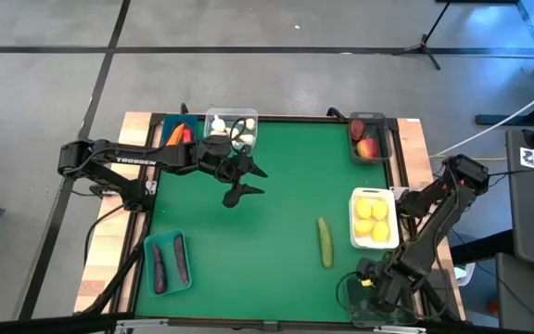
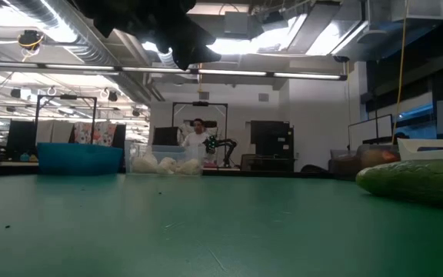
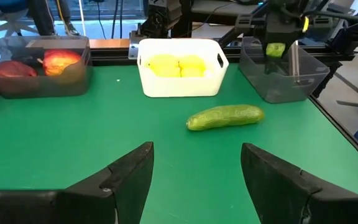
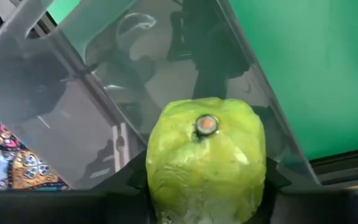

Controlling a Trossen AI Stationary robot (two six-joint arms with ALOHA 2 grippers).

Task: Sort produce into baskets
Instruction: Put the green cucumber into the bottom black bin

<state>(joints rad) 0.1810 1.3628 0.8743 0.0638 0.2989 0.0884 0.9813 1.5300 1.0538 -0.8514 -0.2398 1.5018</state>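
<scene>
The right gripper [image 4: 201, 186] hangs over the dark smoky basket [image 1: 364, 301] at the tabletop's near right corner, its fingers pinching a green cucumber [image 4: 205, 158] end-on above the basket's interior; the left wrist view shows the same cucumber piece raised above that basket. The left gripper [image 1: 246, 181] hovers over the green tabletop [image 1: 248, 241] just in front of the clear basket [image 1: 232, 127] of white garlic [image 1: 243, 137] at the far edge, fingers spread, nothing between them. A second cucumber [image 1: 325, 241] lies loose on the tabletop, just beside the white basket [image 1: 375, 220] of yellow lemons [image 1: 371, 219] at the right edge. Red apples [image 1: 367, 144] sit in the other dark basket [image 1: 369, 137] at the far right corner. Two purple eggplants [image 1: 170, 263] lie in the teal basket [image 1: 167, 263] near the near left corner. The blue basket [image 1: 176, 133] by the far left corner holds an orange carrot [image 1: 174, 136] and something red beside it.
</scene>
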